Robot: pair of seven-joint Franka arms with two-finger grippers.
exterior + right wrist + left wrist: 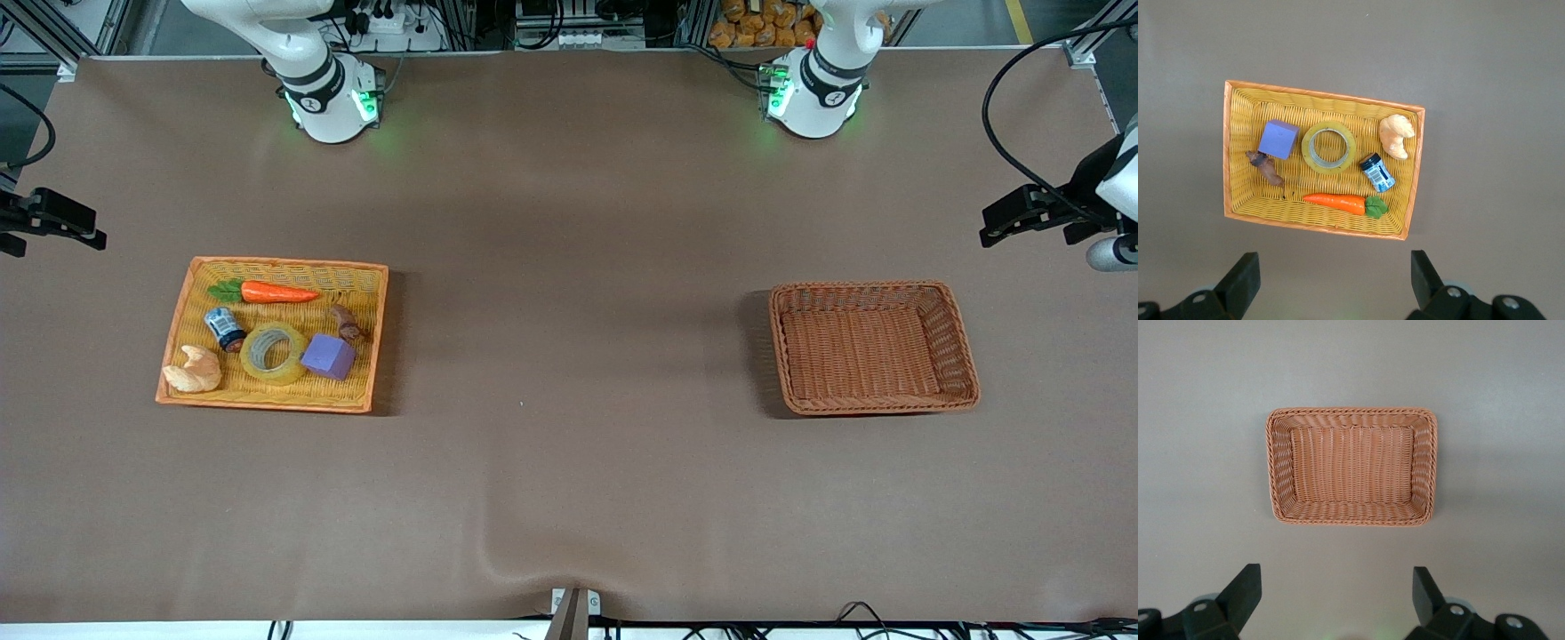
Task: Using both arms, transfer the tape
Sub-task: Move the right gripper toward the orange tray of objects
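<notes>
The tape (274, 353) is a yellowish ring that lies flat in the yellow tray (284, 264) toward the right arm's end of the table, close beside the purple cube (328, 356). It also shows in the right wrist view (1329, 147). My right gripper (1335, 280) is open and empty, high above the table beside the tray (1325, 99). My left gripper (1336, 597) is open and empty, high above the table beside the brown basket (1351, 411). Both grippers show in the front view, at its left and right edges.
The tray also holds a carrot (277, 292), a blue can (224, 327), a croissant (194, 370) and a small brown thing (347, 323). The empty brown basket (862, 286) stands toward the left arm's end. My black grippers (1031, 213) (53, 218) stick in at both table ends.
</notes>
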